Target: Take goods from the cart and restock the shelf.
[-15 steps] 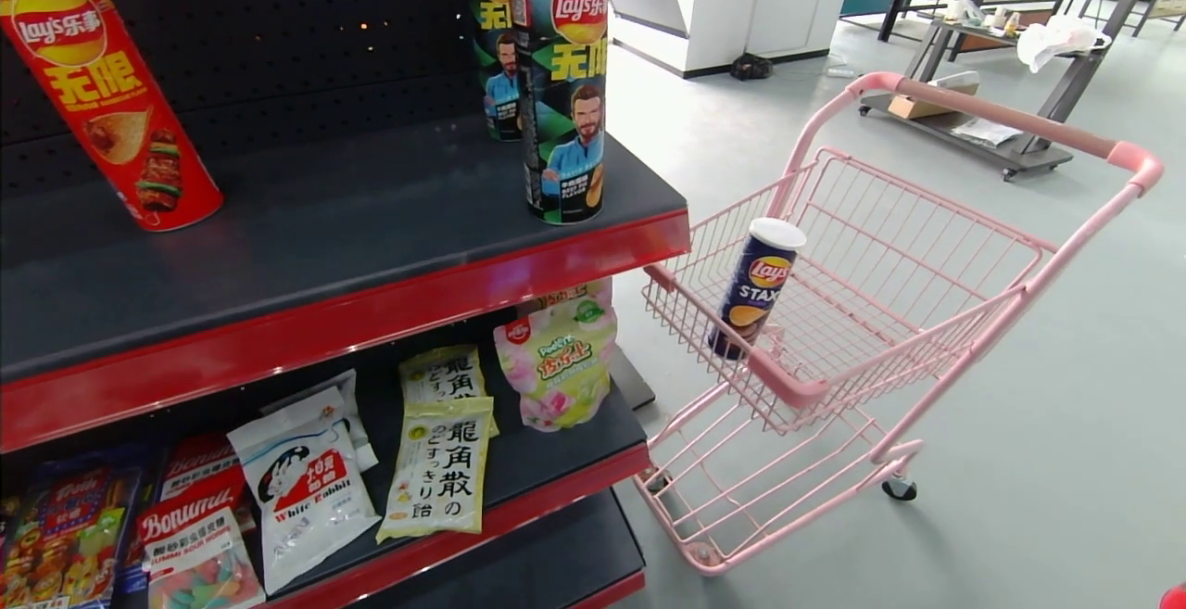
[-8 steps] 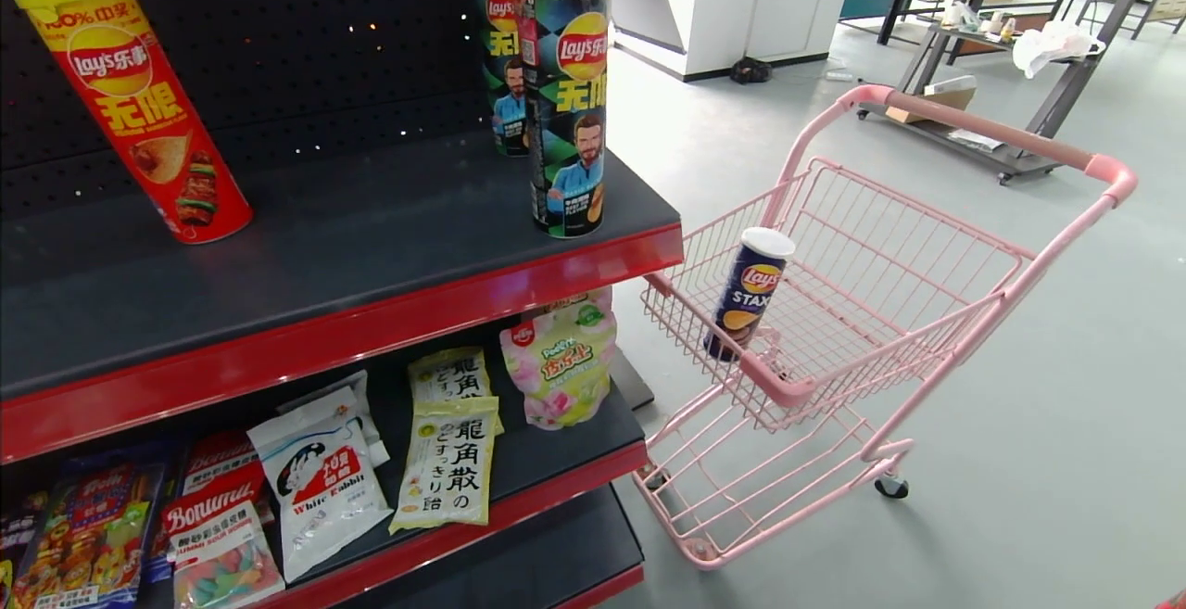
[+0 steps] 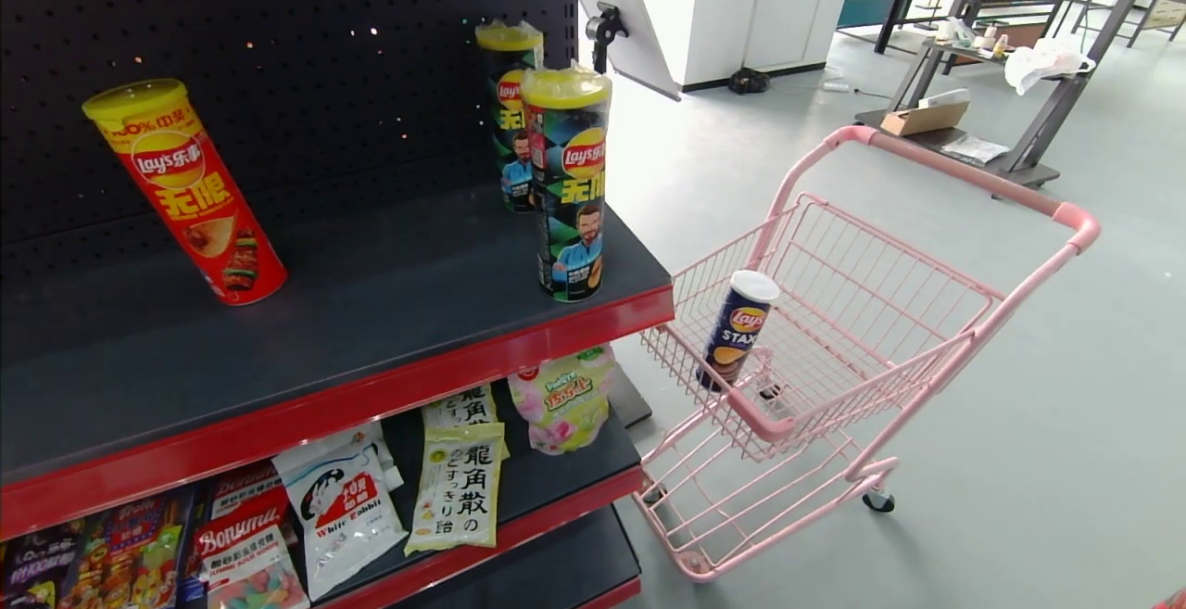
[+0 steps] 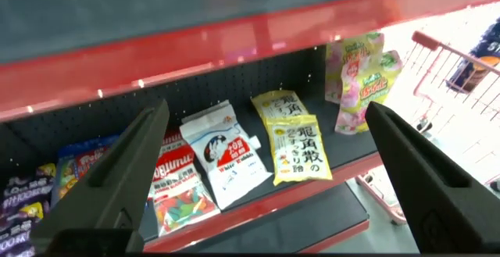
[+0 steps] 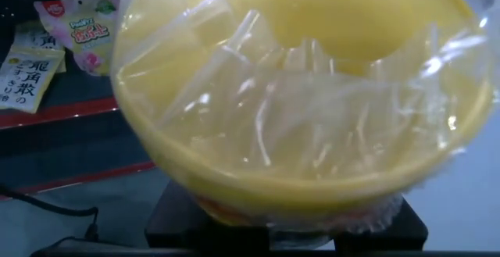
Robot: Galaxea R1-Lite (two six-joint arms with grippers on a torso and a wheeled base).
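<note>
Grey floor (image 3: pixel 741 155) lay behind the shelf (image 3: pixel 389 312). Head view: a pink cart (image 3: pixel 964 171) stood at four o'clock, a blue chip can (image 3: pixel 737 331) upright in its near corner. A green chip can (image 3: pixel 567 192) stood by the shelf edge at twelve o'clock; a bump might knock it off. Left wrist view: the left gripper (image 4: pixel 267 108) was wide open, holding nothing. Right wrist view: a yellow can lid (image 5: pixel 312 93) sat close; I couldn't tell if the right gripper held it.
</note>
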